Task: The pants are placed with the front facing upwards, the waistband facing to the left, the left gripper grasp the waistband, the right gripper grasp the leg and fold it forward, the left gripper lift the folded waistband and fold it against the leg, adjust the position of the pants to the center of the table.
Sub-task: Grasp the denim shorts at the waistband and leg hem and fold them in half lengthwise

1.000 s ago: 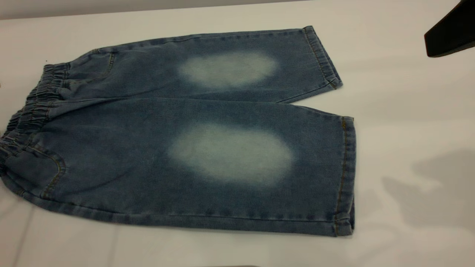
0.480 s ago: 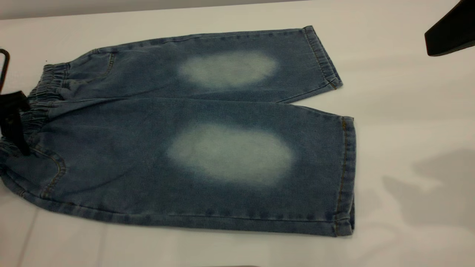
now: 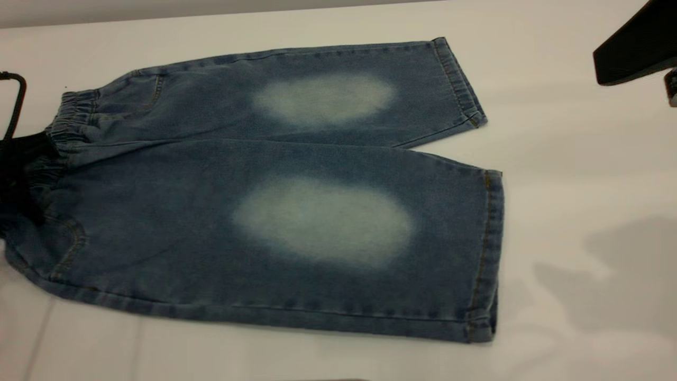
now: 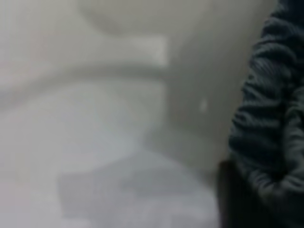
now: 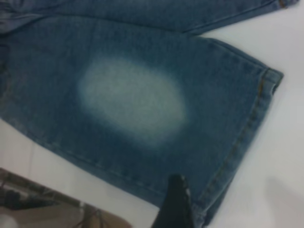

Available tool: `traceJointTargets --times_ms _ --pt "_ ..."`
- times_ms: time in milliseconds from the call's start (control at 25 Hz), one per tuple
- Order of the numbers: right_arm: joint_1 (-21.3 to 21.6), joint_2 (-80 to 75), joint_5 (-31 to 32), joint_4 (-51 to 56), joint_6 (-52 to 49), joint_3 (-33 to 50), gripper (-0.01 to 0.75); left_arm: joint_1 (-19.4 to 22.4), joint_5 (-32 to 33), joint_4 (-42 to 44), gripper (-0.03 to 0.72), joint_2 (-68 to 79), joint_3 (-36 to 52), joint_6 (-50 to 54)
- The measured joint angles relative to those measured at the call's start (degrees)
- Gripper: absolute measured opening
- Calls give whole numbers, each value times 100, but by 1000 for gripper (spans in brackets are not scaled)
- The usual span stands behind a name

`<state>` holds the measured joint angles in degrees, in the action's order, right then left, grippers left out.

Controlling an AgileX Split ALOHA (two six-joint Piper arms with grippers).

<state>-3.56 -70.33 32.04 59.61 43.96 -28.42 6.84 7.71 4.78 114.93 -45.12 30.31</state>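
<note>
The pants (image 3: 275,185) are lying flat, front up, on the table (image 3: 571,159), left gripper (image 3: 18,174) right at the waistband (image 3: 63,132) (can't tell if it's clamped), right gripper (image 3: 634,50) hanging well off past the leg (image 3: 465,84) hems, state unclear too.

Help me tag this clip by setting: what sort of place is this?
Probably a robot lab bench for folding tests: small denim pants lie flat on a plain white table, with the left gripper at the waistband and the right arm above.
</note>
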Motion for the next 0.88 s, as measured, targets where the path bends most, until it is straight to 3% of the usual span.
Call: traceJointTargets --times_ms 80,120,440,880 --pt "0 -182 110 5 -147 0 542 -40 0 0 118 0 -12 -12" --pt "0 -316 187 5 -264 0 537 -79 13 0 102 0 -18 -42" --pt "-77 -1655 441 587 -52 387 494 -650 274 26 97 -359 -1 -392" --pt "-954 -3412 162 2620 1308 408 493 -806 484 26 97 -1005 9 -416"
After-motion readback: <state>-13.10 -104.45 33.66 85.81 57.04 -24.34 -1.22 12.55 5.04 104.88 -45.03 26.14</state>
